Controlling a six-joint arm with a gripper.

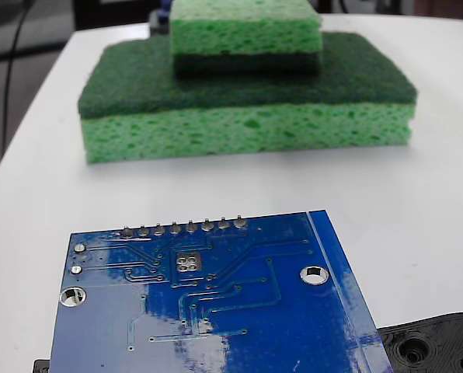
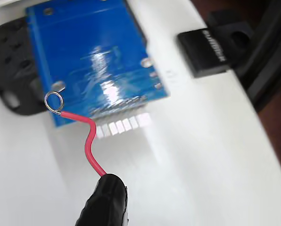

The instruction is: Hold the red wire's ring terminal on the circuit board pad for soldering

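Lower centre of the wrist view, the gripper (image 2: 105, 200) pinches one red wire (image 2: 87, 141); its ring terminal (image 2: 53, 100) overlaps the circuit board's (image 2: 91, 52) lower-left edge, bare white table (image 2: 202, 155) to the right.

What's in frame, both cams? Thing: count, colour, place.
circuit board: 1, glossy blue, front of the white table in the fixed view
solder bumps: 8, grey, row along the board's far edge
pad: 1, silver with four dark holes, just below the bumps
sponges: 2, green, stacked behind the board, smaller on top
black plastic part: 1, holed, under the board at lower right
red wire: 1, curved, rising from the gripper in the wrist view
ring terminal: 1, silver, over the board's corner, beside a mounting hole
table: 1, white
gripper: 1, black, bottom of wrist view, holding the wire
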